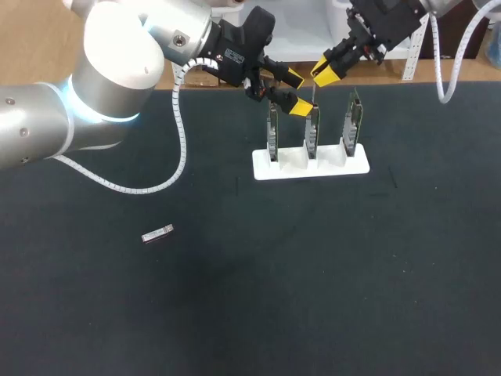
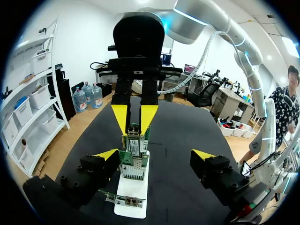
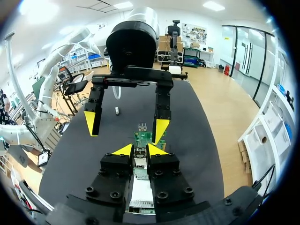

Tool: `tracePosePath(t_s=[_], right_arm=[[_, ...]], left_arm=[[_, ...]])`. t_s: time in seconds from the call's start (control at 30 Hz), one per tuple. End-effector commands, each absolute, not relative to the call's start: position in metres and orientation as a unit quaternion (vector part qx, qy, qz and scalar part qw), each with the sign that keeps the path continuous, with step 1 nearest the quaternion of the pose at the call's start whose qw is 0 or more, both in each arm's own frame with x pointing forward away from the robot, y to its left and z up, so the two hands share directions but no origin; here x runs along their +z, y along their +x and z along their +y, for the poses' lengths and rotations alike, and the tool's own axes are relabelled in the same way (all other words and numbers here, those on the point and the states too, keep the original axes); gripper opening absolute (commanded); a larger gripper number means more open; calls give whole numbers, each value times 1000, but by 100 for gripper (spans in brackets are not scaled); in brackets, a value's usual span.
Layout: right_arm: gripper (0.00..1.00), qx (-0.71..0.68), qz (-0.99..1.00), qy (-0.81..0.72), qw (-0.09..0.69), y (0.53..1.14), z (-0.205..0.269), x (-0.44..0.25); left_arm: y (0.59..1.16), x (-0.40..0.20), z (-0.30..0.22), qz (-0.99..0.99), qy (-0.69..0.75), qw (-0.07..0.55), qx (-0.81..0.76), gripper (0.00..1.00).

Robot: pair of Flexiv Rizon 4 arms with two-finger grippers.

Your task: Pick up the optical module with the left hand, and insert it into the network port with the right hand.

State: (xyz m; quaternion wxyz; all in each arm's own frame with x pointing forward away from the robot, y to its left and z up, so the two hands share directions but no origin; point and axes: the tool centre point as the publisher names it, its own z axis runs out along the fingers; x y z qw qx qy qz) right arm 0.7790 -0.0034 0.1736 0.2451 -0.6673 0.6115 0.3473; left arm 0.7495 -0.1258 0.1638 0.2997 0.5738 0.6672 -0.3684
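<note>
Optical module [image 1: 157, 233] lies flat on the dark table [image 1: 352, 274], toward the near left, not yet picked up. Head view: its long axis runs roughly side to side, the left end slightly nearer the robot. Left gripper [image 1: 296, 92] hangs at the far middle, fingers spread wide, just over the white rack [image 1: 311, 166] and its three upright cards [image 1: 312, 129], so the module is well apart from it, back toward the robot and to its left. Right gripper [image 1: 325, 75] sits just beyond the rack, tips drawn nearly together, another optical module held in them. Judged from this, the left gripper is the nearer of the two to the module. Left wrist view: left gripper [image 2: 154, 154] wide apart with the rack [image 2: 131, 197] directly below and between its fingers; right gripper [image 2: 134, 117] faces it above the cards; module not in view. Right wrist view: right gripper [image 3: 138, 150] closed to a narrow slit over the cards; beyond it the left gripper [image 3: 125, 126], open; the module [image 3: 116, 110] shows as a small pale bar on the table far past both. Coming move likely calls for the left arm to pull back from the rack and square its fingers across the module's short sides.
</note>
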Motion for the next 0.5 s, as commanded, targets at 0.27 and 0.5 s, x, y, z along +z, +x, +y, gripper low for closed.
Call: tracePosePath(t_s=[0.27, 0.5], right_arm=[[0, 351, 604, -669, 256, 778, -4, 180], [0, 351, 600, -668, 264, 777, -5, 185]], left_arm=[[752, 164, -127, 668, 575, 297, -368, 100], [752, 164, -127, 668, 575, 297, -368, 100]])
